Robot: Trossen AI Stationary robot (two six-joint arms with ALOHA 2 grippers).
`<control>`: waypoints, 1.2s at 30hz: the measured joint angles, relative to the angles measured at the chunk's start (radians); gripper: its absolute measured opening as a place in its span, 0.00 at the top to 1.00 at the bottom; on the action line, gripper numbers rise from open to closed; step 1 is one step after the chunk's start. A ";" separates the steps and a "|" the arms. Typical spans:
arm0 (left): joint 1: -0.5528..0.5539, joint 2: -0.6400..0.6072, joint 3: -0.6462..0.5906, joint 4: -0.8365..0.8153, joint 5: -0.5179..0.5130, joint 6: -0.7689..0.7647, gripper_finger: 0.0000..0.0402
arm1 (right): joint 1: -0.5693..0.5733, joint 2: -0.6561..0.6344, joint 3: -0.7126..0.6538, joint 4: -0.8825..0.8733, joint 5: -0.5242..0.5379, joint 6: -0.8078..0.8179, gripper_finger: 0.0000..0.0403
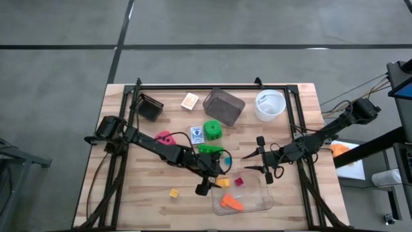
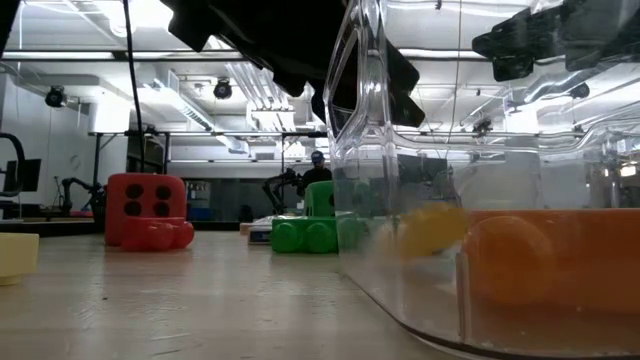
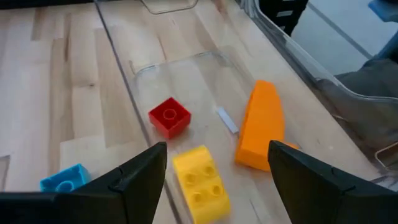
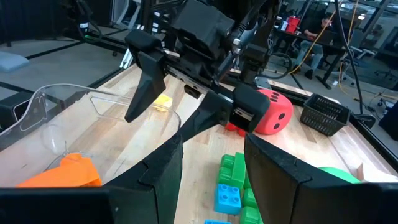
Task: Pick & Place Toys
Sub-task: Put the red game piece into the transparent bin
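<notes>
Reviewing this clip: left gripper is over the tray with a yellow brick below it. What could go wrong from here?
1. The left gripper is open above the yellow brick, which lies right at the clear tray's edge; the fingers could clip the rim and shift the tray.
2. The right gripper hangs close by, so the arms could collide.
3. The blue brick lies outside the tray and might be overlooked.

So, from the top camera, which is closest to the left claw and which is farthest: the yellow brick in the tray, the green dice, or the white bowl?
1. The yellow brick is nearest, right beside the left claw at the clear tray's edge.
2. The green dice comes next, up toward the table's middle.
3. The white bowl is farthest, at the back right corner.
</notes>
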 joint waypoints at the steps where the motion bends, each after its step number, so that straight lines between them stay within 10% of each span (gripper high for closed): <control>1: 0.000 -0.002 0.000 0.000 -0.007 0.000 0.30 | 0.000 0.000 0.000 0.000 0.000 0.000 0.58; 13: 0.006 -0.179 -0.074 -0.091 -0.224 -0.021 0.30 | 0.000 0.000 -0.001 -0.009 0.000 0.005 0.58; 36: -0.012 -0.438 -0.405 -0.571 -0.324 -1.020 0.30 | 0.000 0.000 -0.001 -0.006 0.000 0.008 0.58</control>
